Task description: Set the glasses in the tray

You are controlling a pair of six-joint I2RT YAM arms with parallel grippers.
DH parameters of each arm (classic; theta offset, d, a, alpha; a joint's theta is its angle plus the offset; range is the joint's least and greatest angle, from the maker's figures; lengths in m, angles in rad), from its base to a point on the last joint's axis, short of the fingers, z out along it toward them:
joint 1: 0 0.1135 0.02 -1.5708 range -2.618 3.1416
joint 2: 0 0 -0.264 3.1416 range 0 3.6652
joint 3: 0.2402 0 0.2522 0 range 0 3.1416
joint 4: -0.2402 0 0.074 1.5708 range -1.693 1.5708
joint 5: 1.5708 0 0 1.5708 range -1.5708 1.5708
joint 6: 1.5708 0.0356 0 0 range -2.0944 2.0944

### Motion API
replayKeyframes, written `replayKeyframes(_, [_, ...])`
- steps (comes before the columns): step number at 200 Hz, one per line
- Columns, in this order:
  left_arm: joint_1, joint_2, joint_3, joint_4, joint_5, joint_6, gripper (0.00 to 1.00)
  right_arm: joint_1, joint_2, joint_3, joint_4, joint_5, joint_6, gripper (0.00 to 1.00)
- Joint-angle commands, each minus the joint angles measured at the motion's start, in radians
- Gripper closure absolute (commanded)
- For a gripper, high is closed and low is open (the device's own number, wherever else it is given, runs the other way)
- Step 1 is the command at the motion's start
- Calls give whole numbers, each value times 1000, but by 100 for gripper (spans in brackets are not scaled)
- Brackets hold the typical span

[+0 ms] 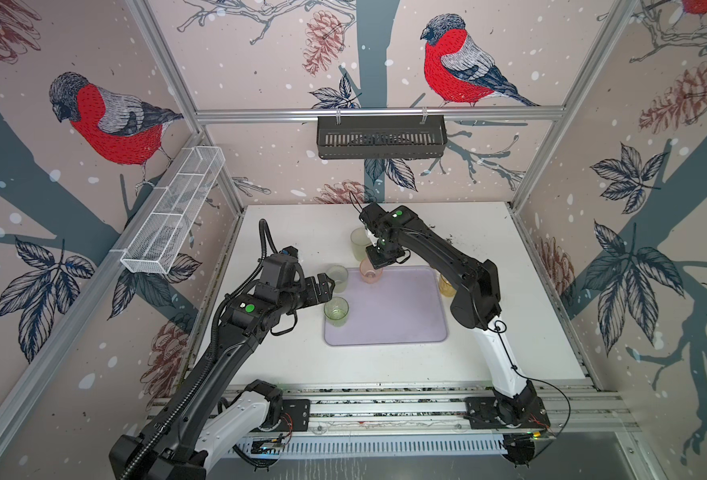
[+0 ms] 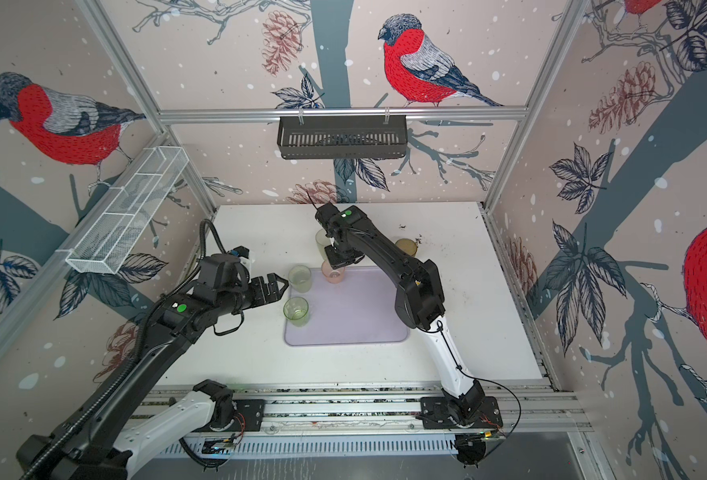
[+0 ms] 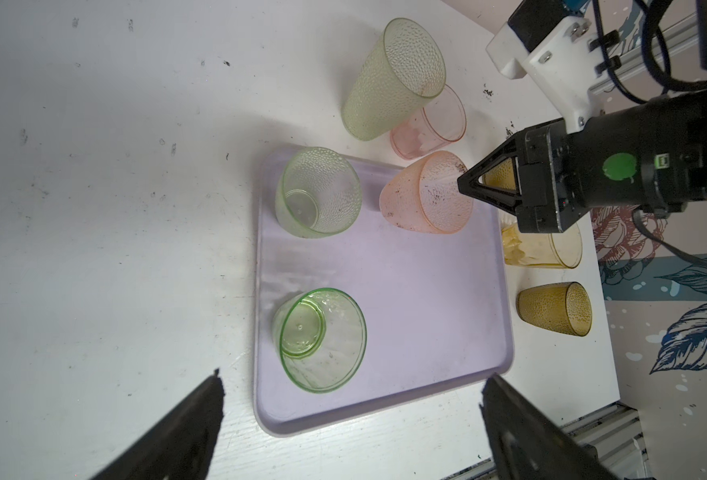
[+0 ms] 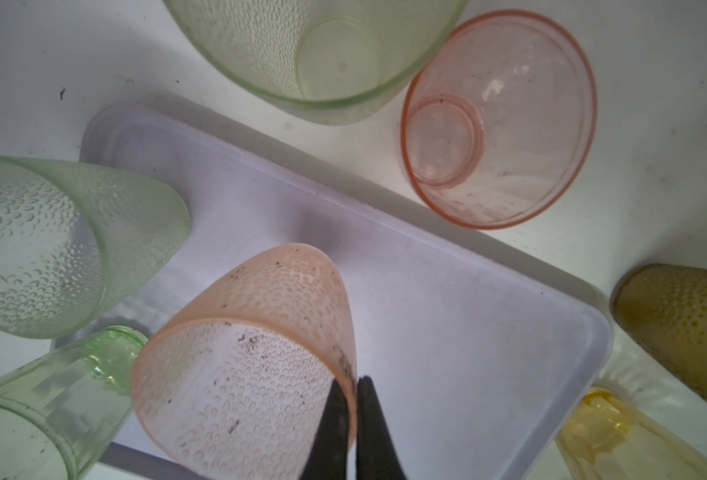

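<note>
The lavender tray (image 1: 393, 316) lies mid-table. My right gripper (image 4: 352, 380) is shut on the rim of a dimpled pink glass (image 4: 244, 365), which hangs tilted over the tray's far left corner (image 1: 370, 272). Two pale green glasses (image 1: 337, 278) (image 1: 336, 311) stand along the tray's left side. My left gripper (image 3: 354, 376) is open and empty just left of them (image 1: 329, 286). On the table beyond the tray stand a tall frosted green glass (image 3: 393, 79) and a smooth pink glass (image 3: 430, 124). Right of the tray are a yellow-amber glass (image 3: 543, 249) and an amber-brown glass (image 3: 553, 307).
A black slotted basket (image 1: 381, 137) hangs on the back wall. A white wire mesh basket (image 1: 173, 212) hangs on the left wall. Dark specks of dirt dot the white table (image 1: 489, 249). An aluminium rail (image 1: 385, 407) runs along the front edge.
</note>
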State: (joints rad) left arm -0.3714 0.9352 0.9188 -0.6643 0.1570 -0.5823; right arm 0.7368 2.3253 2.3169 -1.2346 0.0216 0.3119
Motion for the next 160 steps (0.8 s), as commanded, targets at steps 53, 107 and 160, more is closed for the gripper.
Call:
replayKeyframes(53, [2,-27,-27,23,-4,-49,4,16,28,13,35,20,8,100])
replayKeyframes(107, [1,-44,-42,29,-5,-64,3,16,45,15,42,19,4,100])
replayKeyframes(160, [1,-49,-43,29,-5,-67,4,19,56,14,56,13,5,100])
